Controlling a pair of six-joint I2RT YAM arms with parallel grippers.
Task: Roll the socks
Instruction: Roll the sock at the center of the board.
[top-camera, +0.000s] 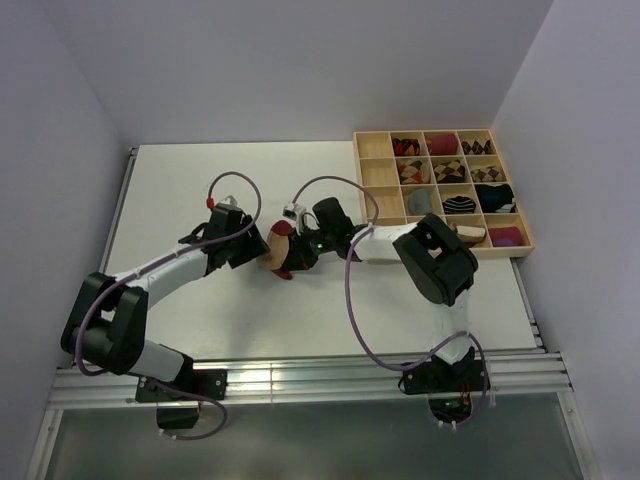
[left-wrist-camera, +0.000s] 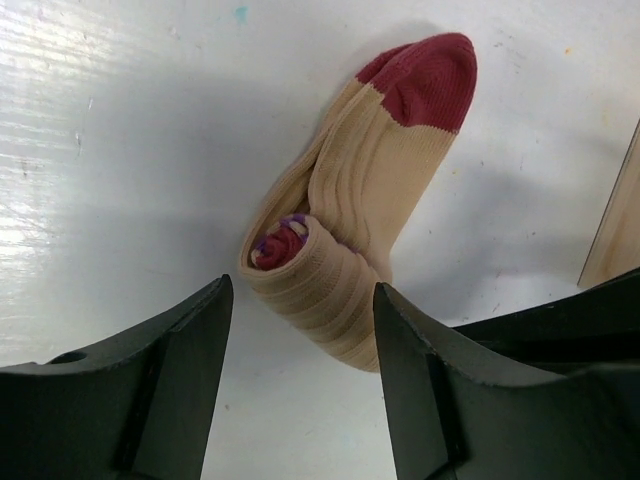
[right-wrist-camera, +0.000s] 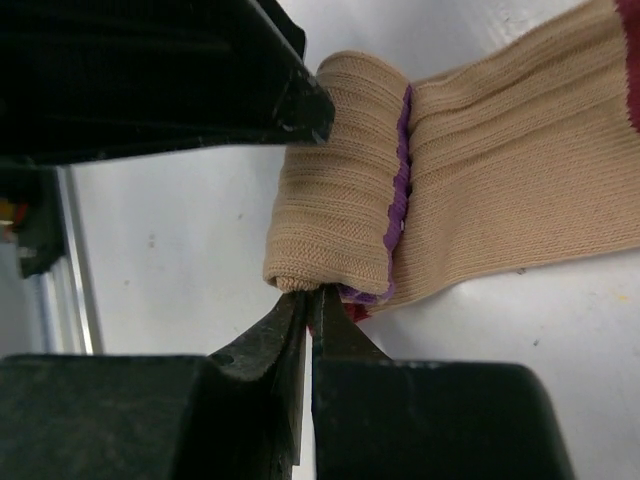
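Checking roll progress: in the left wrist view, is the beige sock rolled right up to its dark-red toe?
No: the beige sock is rolled only at one end; a flat stretch lies before the dark-red toe.

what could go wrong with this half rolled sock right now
1. The left hand stands open around the roll, not clamping it, so the coil of the beige sock may spring loose; the red toe end lies unrolled.
2. The right hand is shut at the roll's end. Whether it pinches fabric is unclear; pulling away might drag or unwind it.
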